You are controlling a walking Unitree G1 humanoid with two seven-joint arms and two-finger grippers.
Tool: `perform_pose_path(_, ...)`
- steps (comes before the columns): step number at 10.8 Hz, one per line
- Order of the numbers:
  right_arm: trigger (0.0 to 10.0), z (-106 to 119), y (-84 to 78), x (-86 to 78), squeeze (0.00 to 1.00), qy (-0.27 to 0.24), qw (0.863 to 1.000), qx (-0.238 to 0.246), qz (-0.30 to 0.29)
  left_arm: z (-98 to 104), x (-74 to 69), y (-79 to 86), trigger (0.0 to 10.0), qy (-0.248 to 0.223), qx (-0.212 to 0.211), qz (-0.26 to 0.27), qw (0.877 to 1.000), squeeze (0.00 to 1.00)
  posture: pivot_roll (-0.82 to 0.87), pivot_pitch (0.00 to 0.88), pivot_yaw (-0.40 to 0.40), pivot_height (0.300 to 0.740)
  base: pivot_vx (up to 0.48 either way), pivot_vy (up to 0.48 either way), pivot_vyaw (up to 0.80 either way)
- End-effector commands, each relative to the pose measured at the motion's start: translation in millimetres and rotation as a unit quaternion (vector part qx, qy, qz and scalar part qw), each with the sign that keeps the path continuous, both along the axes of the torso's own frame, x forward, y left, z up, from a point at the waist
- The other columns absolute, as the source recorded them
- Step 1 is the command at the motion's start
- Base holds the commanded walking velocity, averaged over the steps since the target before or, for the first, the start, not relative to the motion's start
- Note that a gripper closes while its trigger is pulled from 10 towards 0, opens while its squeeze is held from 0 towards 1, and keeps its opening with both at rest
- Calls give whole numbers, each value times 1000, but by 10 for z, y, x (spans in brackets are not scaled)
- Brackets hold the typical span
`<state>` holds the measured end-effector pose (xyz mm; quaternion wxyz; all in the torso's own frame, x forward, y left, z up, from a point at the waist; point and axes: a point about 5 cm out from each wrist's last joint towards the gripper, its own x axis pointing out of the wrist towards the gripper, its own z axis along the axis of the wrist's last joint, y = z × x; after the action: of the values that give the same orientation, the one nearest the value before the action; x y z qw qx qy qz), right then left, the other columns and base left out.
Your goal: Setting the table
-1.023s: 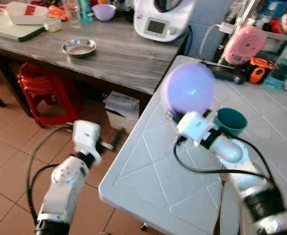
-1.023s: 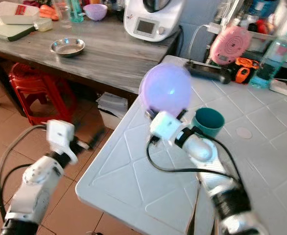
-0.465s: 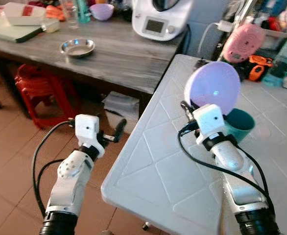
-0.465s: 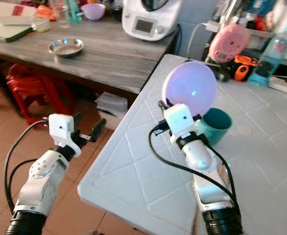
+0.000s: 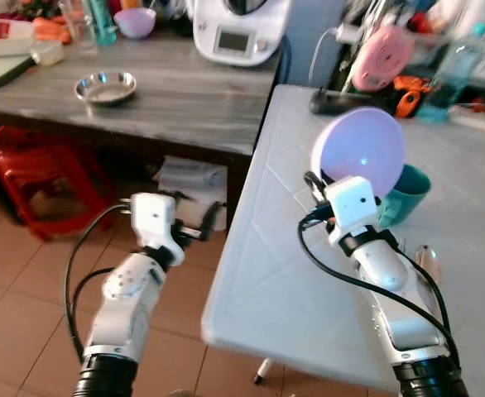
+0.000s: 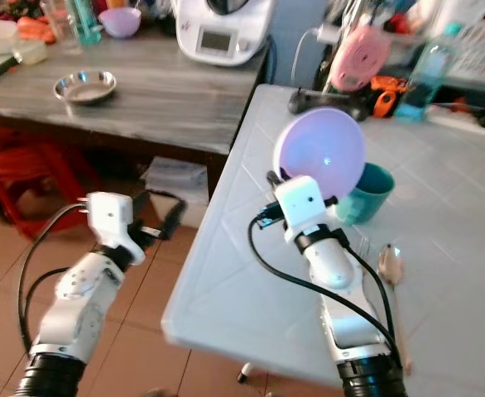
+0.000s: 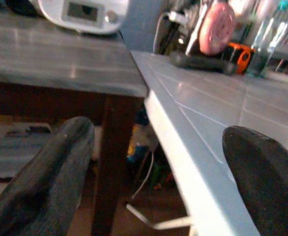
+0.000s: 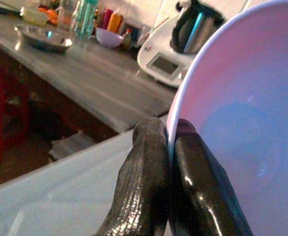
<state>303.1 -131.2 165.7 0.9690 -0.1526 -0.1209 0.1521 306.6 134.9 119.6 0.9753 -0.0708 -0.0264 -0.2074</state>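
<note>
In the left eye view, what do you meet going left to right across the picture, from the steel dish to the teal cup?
Steel dish → left gripper → lilac bowl, held by the right gripper → teal cup.

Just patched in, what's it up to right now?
The right claw is pinching the rim of a lilac bowl, holding it tilted above the white table, next to a teal cup. A spoon lies on the table beside the right arm. The left claw hangs open off the table's edge, over the tiled floor, holding nothing.
</note>
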Motion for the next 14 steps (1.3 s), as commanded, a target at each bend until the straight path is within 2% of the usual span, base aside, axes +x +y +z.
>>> perform_pose_path(1,10000,87,99,-12,0,-19,1000,5,14,-19,2,94,10000,4,6,9,1000,0,60,73,-34,740,0,465,0)
perform_pose_path(14,10000,97,107,-27,0,-29,1000,10,4,-35,20,-17,10000,2,11,-6,1000,0,60,67,-28,740,0,478,0)
